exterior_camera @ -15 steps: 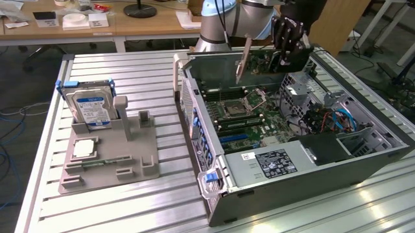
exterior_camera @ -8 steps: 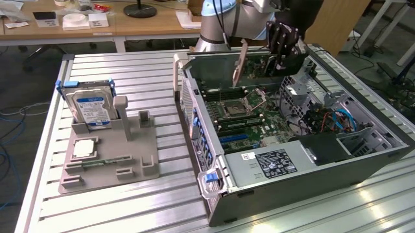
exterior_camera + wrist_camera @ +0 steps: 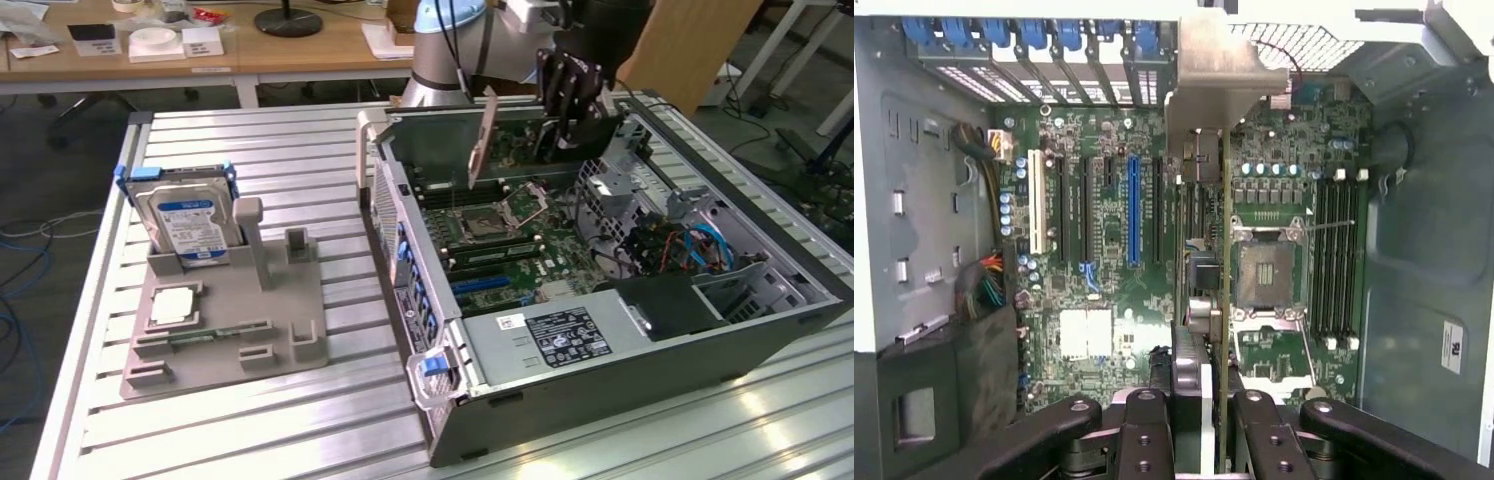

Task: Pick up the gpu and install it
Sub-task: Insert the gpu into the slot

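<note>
**The tool holds the gpu inside the open computer case.**

On the exterior view's left, a hard drive (image 3: 187,222) stands up in a grey holder (image 3: 254,330) on the worktop (image 3: 267,150). A small square chip (image 3: 176,305) lies flat on the holder, just in front of it. To the right sits the open computer case (image 3: 747,330) with its green motherboard (image 3: 494,250) showing. The tool (image 3: 570,135) hangs over the far end of the case. Its fingers (image 3: 1144,430) are closed on the gpu (image 3: 482,135). The gpu stands on its edge above the motherboard. In the wrist view it is between the long blue slot (image 3: 1133,210) and the square chip socket (image 3: 1264,275). I cannot tell if it touches the board.
</note>
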